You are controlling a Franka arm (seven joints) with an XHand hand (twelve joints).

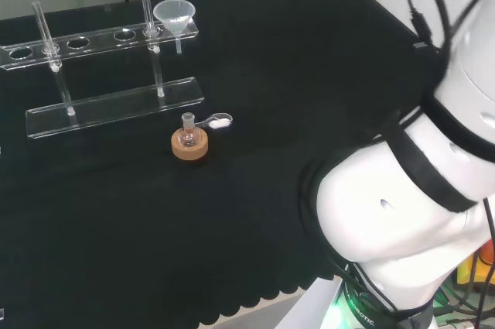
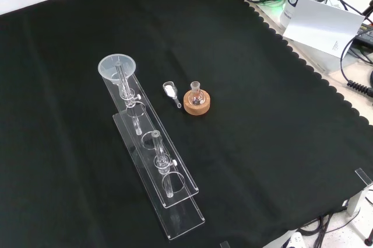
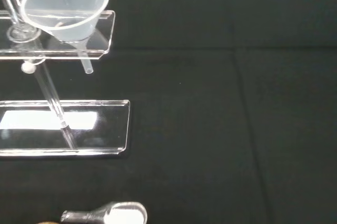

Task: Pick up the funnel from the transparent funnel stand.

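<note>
Clear plastic, the funnel sits upright in the end hole of the transparent funnel stand, stem pointing straight down, at the far left of the counter in the head view. My wrist camera faces it, stem vertical. Whether my fingers are spread or curled, I cannot tell. The black cloth around it is bare; a small flask on a cork ring stands nearby.
</note>
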